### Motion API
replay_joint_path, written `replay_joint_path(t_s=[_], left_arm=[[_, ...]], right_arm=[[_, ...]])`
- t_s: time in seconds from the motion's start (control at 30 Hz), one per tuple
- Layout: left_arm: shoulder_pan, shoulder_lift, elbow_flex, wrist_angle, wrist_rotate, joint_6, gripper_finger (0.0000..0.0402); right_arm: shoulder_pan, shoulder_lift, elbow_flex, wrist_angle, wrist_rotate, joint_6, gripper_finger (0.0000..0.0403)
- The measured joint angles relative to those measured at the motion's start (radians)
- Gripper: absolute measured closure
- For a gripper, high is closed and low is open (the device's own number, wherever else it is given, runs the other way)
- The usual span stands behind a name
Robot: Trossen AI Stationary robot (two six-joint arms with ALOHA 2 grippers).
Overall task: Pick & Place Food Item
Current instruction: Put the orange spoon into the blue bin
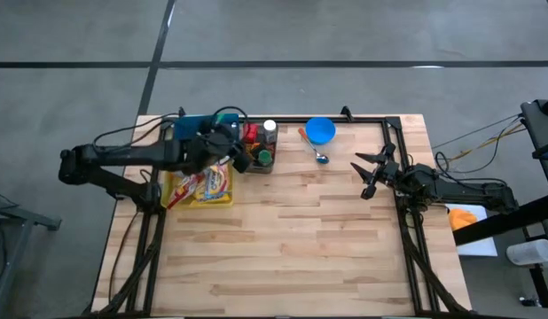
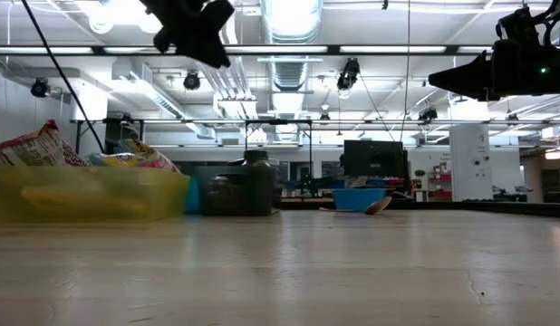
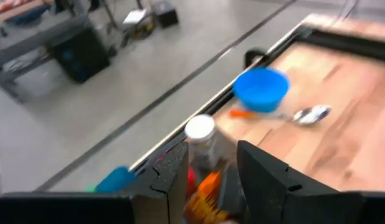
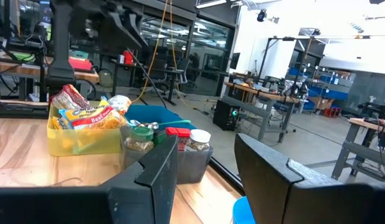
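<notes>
1. Left end effector (image 1: 241,152): raised above the far left part of the desk, over the dark spice rack (image 1: 259,149). Its two fingers stand partly apart with a clear gap between them. Nothing is held and nothing is touched.
2. Right end effector (image 1: 370,170): at the right side of the desk, clear of the surface. Fingers partly apart, nothing between them, no contact with any item.
3. Food items: snack packets (image 1: 206,184) sit in a yellow bin (image 1: 201,198) at the far left of the desk, just beside the rack. A blue container (image 4: 156,117) stands behind the bin.
4. Spice rack: holds several jars, including a white-capped jar (image 3: 200,132) and a red-capped one (image 4: 177,135).
5. Other items: a blue bowl (image 1: 320,130) rests near the far edge, with a spoon (image 1: 313,148) lying just beside it, orange handle toward the rack.
6. Desk (image 1: 292,248): light wooden planks with a black frame at the far and right edges; the near half is bare wood.
7. Room: grey floor with dark seams; workbenches, monitors and ceiling strip lights beyond the desk.
</notes>
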Motion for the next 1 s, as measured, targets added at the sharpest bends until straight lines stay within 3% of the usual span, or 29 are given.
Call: replay_joint_path(t_s=[0.1, 0.2, 0.4, 0.53, 0.8, 1.0], left_arm=[[-0.028, -0.003, 0.0, 0.072, 0.0, 0.007, 0.0265], [-0.053, -0.002, -0.055, 0.248, -0.04, 0.027, 0.0265], [-0.075, -0.064, -0.25, 0.631, -0.013, 0.255, 0.0264], [-0.038, -0.153, -0.348, 0.733, 0.131, 0.289, 0.0264], [0.138, -0.301, -0.445, 0.721, 0.564, 0.206, 0.0264], [0.144, -0.323, -0.474, 0.72, 0.599, 0.196, 0.0264]], right_arm=[[0.0, 0.0, 0.0, 0.0, 0.0, 0.0, 0.0246], [0.0, 0.0, 0.0, 0.0, 0.0, 0.0, 0.0246], [0.0, 0.0, 0.0, 0.0, 0.0, 0.0, 0.0246], [0.0, 0.0, 0.0, 0.0, 0.0, 0.0, 0.0246], [0.0, 0.0, 0.0, 0.0, 0.0, 0.0, 0.0246], [0.0, 0.0, 0.0, 0.0, 0.0, 0.0, 0.0246]])
